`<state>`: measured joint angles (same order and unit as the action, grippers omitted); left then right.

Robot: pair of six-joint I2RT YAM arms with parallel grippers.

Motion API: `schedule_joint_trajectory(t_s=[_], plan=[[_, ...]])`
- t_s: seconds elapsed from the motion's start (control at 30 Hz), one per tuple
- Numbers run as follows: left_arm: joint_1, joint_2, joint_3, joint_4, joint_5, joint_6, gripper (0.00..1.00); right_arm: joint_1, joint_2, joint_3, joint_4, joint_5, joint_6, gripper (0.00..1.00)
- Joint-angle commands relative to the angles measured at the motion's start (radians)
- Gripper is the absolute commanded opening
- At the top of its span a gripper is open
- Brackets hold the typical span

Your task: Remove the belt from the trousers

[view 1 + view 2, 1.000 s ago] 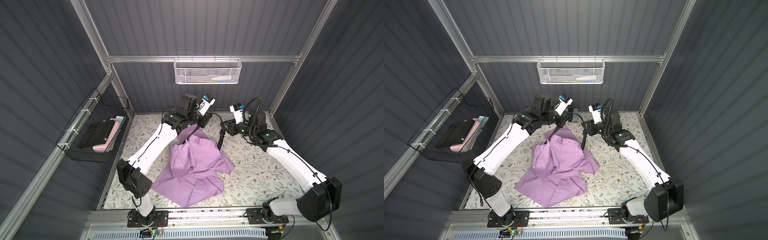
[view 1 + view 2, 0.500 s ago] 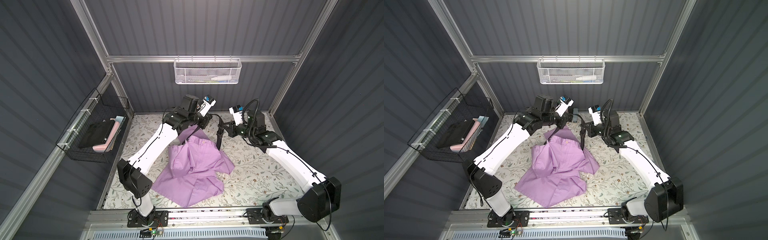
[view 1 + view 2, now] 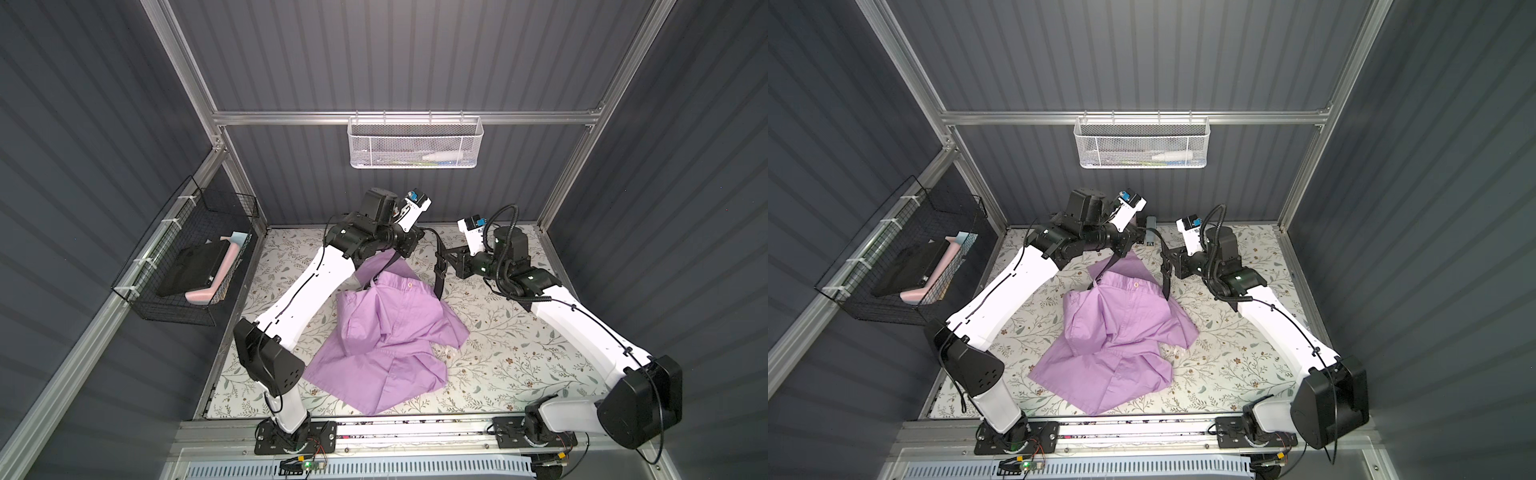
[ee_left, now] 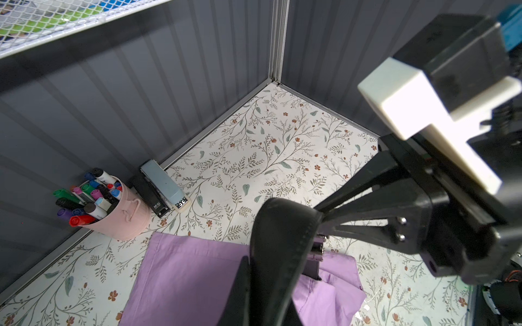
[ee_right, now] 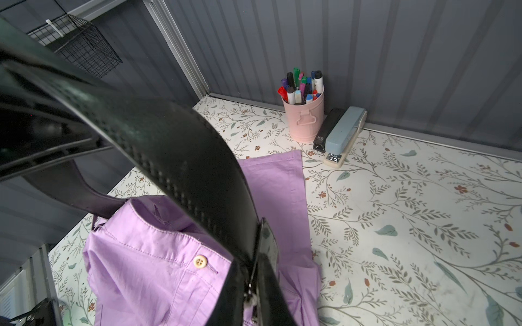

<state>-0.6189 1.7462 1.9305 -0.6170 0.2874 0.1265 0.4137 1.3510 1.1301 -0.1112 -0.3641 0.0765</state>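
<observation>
The lilac trousers (image 3: 386, 328) (image 3: 1117, 328) lie crumpled mid-table, waistband and pale button (image 5: 200, 262) towards the back. The black belt (image 3: 438, 278) (image 5: 192, 169) rises from the waistband to my left gripper (image 3: 406, 252) (image 4: 254, 299), which is shut on it. From there it arches across to my right gripper (image 3: 445, 259) (image 5: 251, 293), also shut on the strap. A short end of the belt (image 3: 1167, 282) hangs below the right gripper beside the trousers (image 4: 192, 276). Both grippers hover close together above the back of the table.
A pink cup of markers (image 5: 303, 113) (image 4: 113, 209) and a grey stapler (image 5: 341, 135) (image 4: 163, 186) stand against the back wall. A black wire basket (image 3: 187, 266) hangs on the left wall, a white mesh basket (image 3: 415, 141) on the back wall.
The right arm has dipped slightly. The belt and trousers have hardly moved.
</observation>
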Motion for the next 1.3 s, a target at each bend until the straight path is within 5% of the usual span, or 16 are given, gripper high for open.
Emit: schedule_joint_trajectory(t_s=[0.0,0.2,0.63,0.77,0.93,1.13,1.27], plan=[[-0.001,-0.058,0.106,0.102,0.085,-0.056,0.00,-0.005,0.029,-0.053,-0.081,0.095,-0.015,0.11],[-0.001,-0.092,0.126,0.151,0.119,-0.096,0.00,-0.007,0.061,-0.066,-0.108,0.167,0.005,0.07],[0.000,-0.141,0.134,0.207,0.156,-0.142,0.00,-0.010,0.089,-0.087,-0.108,0.203,0.014,0.16],[0.001,-0.160,0.119,0.226,0.165,-0.156,0.00,-0.013,0.094,-0.087,-0.109,0.199,0.012,0.00],[0.002,-0.181,0.089,0.222,0.167,-0.166,0.00,-0.013,0.087,-0.087,-0.109,0.185,0.007,0.00],[0.004,-0.186,-0.003,0.144,0.142,-0.084,0.00,-0.014,0.016,-0.041,-0.103,0.151,-0.032,0.00],[0.004,-0.199,-0.133,0.120,0.110,0.005,0.08,-0.012,-0.068,-0.035,-0.018,0.144,-0.067,0.00]])
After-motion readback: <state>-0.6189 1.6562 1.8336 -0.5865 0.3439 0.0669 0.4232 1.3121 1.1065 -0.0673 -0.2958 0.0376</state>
